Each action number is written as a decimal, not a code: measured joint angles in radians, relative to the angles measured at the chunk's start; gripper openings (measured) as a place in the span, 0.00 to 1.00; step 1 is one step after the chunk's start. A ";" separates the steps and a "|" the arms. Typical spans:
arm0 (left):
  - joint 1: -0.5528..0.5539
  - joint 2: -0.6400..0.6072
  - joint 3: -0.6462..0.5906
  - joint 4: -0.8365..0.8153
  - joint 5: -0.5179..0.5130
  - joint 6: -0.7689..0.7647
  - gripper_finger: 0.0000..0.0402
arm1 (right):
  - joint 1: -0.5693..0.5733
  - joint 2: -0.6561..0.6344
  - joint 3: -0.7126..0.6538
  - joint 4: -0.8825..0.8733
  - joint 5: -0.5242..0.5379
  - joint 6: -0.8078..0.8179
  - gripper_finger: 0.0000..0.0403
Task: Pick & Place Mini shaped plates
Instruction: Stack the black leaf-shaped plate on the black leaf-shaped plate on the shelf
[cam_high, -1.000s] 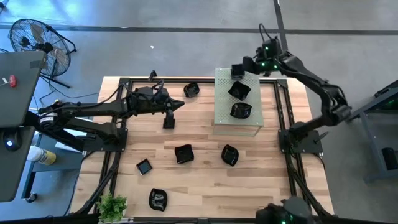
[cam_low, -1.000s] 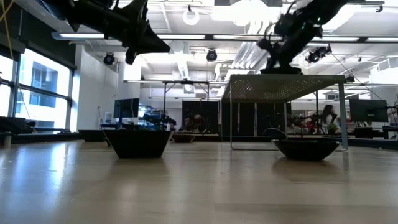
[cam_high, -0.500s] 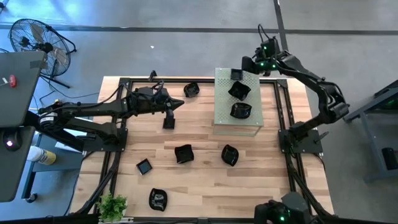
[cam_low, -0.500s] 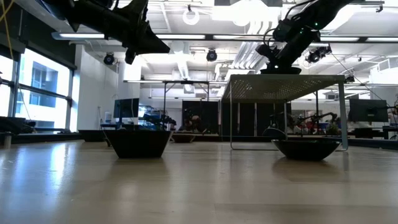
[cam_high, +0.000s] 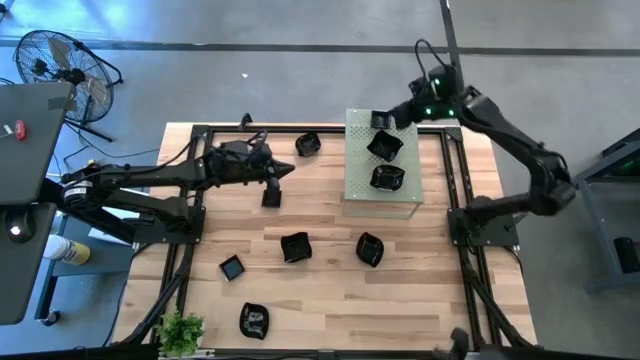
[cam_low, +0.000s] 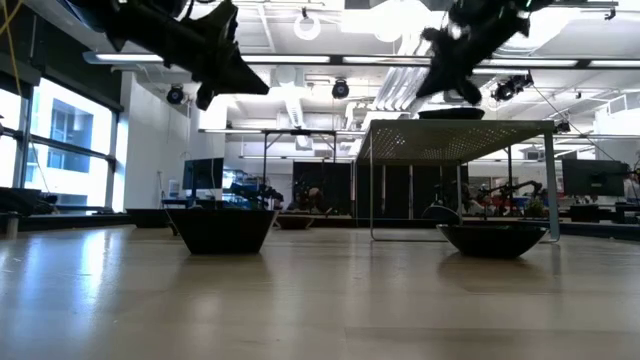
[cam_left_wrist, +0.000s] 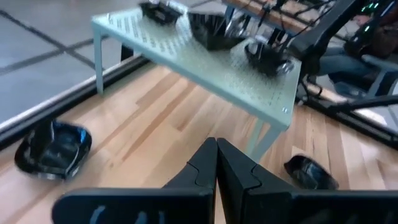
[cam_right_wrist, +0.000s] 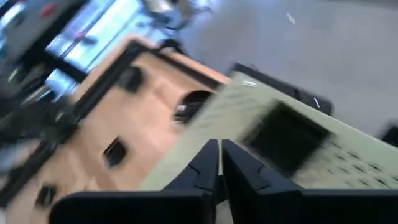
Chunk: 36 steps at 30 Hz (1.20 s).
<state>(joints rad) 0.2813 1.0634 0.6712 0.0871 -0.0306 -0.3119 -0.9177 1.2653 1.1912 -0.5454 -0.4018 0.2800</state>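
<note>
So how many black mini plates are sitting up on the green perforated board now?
3: a square plate at the far edge, a second plate mid-board, a third plate nearest the front edge of the perforated board. None looks hidden.

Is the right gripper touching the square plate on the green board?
Apart: the low view shows the right gripper lifted clear above the square plate.

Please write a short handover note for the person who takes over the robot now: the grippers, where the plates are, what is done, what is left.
Left gripper: shut, empty, above the table left of the board.
Right gripper: shut, empty, above the board's far edge, beside the square plate.
Done: three plates on the green board: the square one, the middle plate and the near plate.
Left: six plates on the table: one far, two mid-table, two small square ones, one at the near edge.
</note>
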 joint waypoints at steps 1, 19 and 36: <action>0.000 0.000 0.000 -0.010 0.008 0.000 0.00 | 0.037 -0.032 -0.011 0.011 0.009 -0.025 0.01; 0.000 -0.080 0.002 -0.237 0.201 0.045 0.00 | 0.638 -0.326 -0.350 0.353 0.394 0.034 0.01; -0.065 -0.099 0.137 -1.004 0.256 0.001 0.26 | 0.697 -0.332 -0.355 0.359 0.460 0.034 0.01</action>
<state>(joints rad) 0.2164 0.9646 0.8085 -0.9168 0.2256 -0.3112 -0.2203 0.9333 0.8360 -0.1860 0.0583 0.3138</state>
